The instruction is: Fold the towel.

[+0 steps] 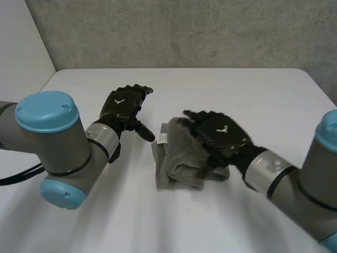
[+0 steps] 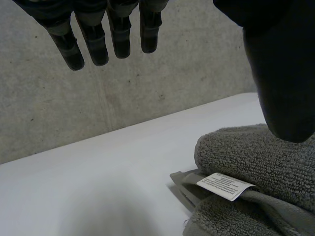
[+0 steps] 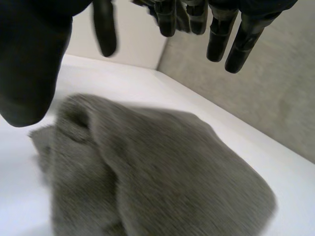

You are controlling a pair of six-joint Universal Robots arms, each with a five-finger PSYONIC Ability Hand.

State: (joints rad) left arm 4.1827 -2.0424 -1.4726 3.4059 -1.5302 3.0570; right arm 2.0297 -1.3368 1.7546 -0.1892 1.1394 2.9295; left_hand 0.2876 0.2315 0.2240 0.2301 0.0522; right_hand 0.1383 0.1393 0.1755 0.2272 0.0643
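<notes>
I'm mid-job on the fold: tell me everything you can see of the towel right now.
The towel is grey terry cloth, folded into a thick bundle with rounded folds and uneven layers. A white label sticks out at the edge facing the left hand, which is open and apart from it. The towel lies near the middle of the white table. The right hand is open over its other side; whether it touches the cloth I cannot tell.
</notes>
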